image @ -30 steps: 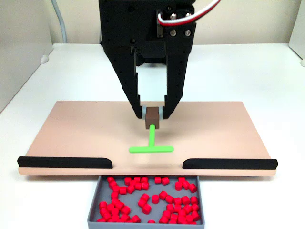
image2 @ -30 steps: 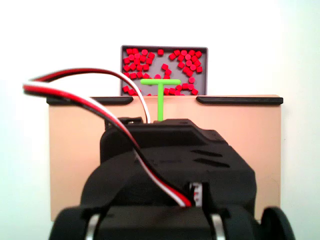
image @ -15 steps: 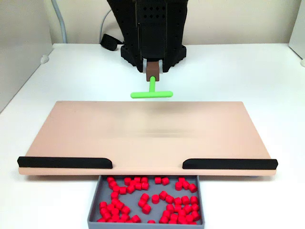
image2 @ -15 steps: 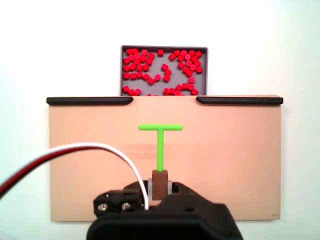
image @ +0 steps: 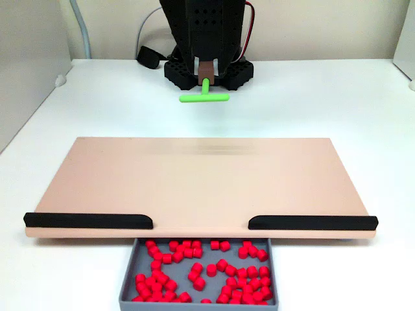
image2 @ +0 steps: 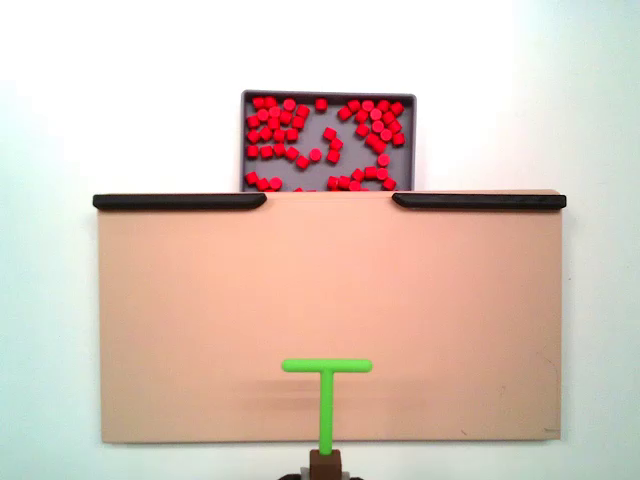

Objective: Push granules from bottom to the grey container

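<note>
Many red granules (image: 206, 267) lie in the grey container (image: 130, 275), which sits against the tan board's (image: 201, 181) near edge; in another fixed view the granules (image2: 325, 140) fill the grey container (image2: 412, 140) beyond the board's (image2: 200, 320) far edge. My gripper (image: 205, 69) is pulled back near the arm's base, shut on the brown block of the green T-shaped tool (image: 204, 97). That tool (image2: 326, 400) hangs over the board's near edge in the other fixed view, with the brown block (image2: 324, 465) at the frame's bottom. No granules lie on the board.
Two black strips (image: 89, 220) (image: 312, 222) line the board's edge beside the container, leaving a gap between them. The arm's black base (image: 206, 72) stands on the white table behind the board. A grey panel (image: 29, 65) stands at the left.
The gripper has drawn the green tool back from the gap by the container, across the board, to the arm's base. The granules have stayed in the container.
</note>
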{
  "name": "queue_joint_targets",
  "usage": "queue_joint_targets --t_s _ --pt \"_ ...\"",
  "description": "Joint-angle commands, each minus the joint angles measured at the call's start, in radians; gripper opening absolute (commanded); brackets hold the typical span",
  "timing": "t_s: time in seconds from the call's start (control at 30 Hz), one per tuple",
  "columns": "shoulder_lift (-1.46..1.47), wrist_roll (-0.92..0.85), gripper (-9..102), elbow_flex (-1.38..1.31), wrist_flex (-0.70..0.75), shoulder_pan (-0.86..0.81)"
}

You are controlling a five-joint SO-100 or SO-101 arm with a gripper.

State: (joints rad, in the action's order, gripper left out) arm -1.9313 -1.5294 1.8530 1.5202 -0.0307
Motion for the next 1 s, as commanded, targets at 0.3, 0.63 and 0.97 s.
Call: queue_joint_targets --t_s 0.3,0.63,0.97 --pt "-0.106 -0.018 0 0.060 -0.006 -0.015" --pt "-0.103 -0.055 0 0.060 -0.006 -0.055" --pt "-0.086 -0.043 0 0.058 -0.006 -0.035"
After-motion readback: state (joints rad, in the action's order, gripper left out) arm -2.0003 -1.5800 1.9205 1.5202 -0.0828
